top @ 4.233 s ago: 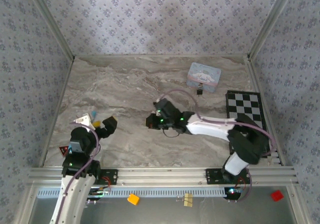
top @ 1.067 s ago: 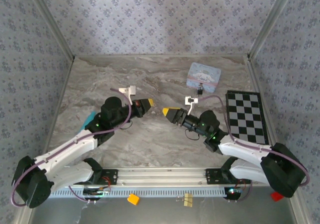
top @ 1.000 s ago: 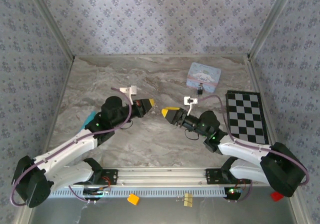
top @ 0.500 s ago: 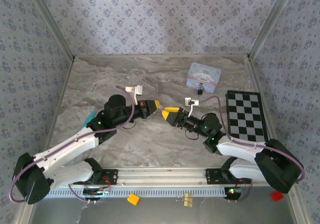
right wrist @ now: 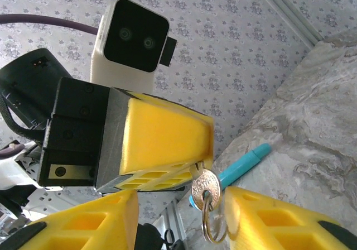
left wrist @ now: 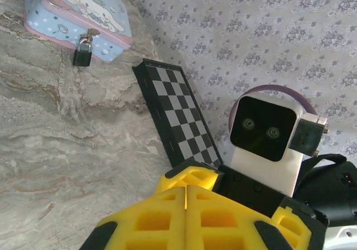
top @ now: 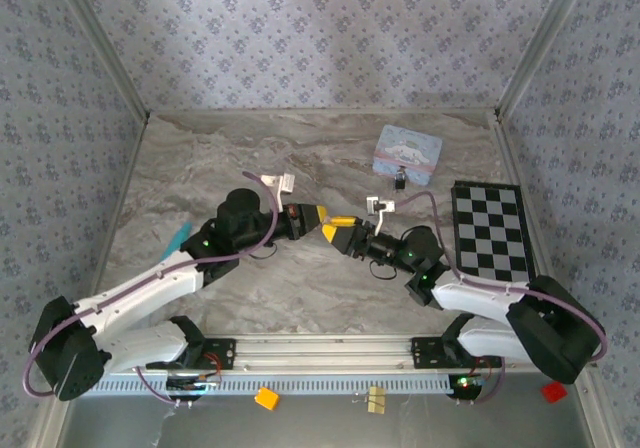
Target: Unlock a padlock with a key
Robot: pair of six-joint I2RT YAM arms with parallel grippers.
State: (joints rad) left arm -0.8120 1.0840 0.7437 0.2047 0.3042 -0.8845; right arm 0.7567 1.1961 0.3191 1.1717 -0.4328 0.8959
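Observation:
A small brass-yellow key [right wrist: 205,188] with a ring through its head hangs by its blade from my left gripper [right wrist: 196,165], whose yellow fingers are shut on it. My right gripper [right wrist: 181,202] is open, with one finger on each side of the key head and neither touching it. From above, the left gripper [top: 312,216] and the right gripper [top: 338,230] meet tip to tip over mid-table. The left wrist view shows its closed fingertips [left wrist: 186,193]. The tiny dark padlock [top: 400,179] [left wrist: 82,53] hangs at the front of the light-blue tin [top: 407,153] [left wrist: 78,10], far right.
A black-and-white chessboard [top: 490,230] [left wrist: 178,116] lies along the right edge. A teal pen [top: 178,238] [right wrist: 241,166] rests on the left of the marble table [top: 300,158]. Patterned walls close in three sides.
The left gripper has moved right toward the right gripper, and the gap between the two tips has closed. The right gripper has edged a little left to meet it.

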